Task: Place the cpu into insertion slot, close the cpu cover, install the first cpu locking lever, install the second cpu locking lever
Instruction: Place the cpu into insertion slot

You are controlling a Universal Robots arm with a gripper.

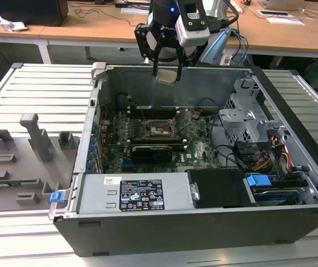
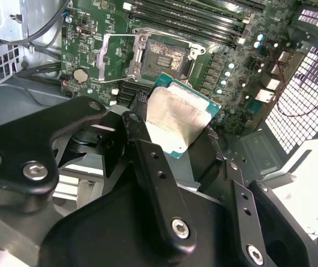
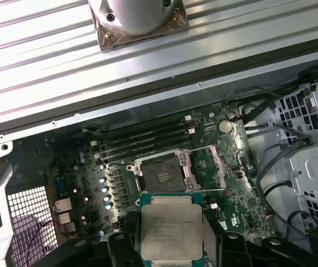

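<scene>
Claw [image 1: 166, 70] hangs over the far side of an open computer case [image 1: 148, 222], its two black fingers clamped on the cpu [image 1: 166, 76]. In the exterior view the chip sits at the very tips of the claw, level with the top of the case's far wall and well above the motherboard [image 1: 198, 146]. It touches nothing but the fingers.

In the first wrist view the cpu [image 3: 170, 227] shows its silver-grey metal top, with one finger [image 3: 120, 246] pressed on one edge and the other finger on the opposite edge, so the chip spans the gap of the claw [image 3: 171, 245]. In the second wrist view the cpu [image 2: 181, 119] juts out past the fingertips of the claw [image 2: 175, 127], green rim showing along its free edges.

The insertion slot [image 3: 162, 173] lies bare on the board, well apart from the chip, its dark square and contact field uncovered. The cpu cover [image 3: 213, 164] is swung open beside the slot rather than over it; in the second wrist view the same frame [image 2: 114, 54] stands next to the slot [image 2: 162, 55]. Long memory slots [image 3: 142, 139] run just beside the socket. In the exterior view the slot [image 1: 160, 129] sits nearer than the claw, and a black expansion card [image 1: 150, 151] lies nearer still. The case rests on a slatted metal tabletop [image 1: 42, 92].
</scene>
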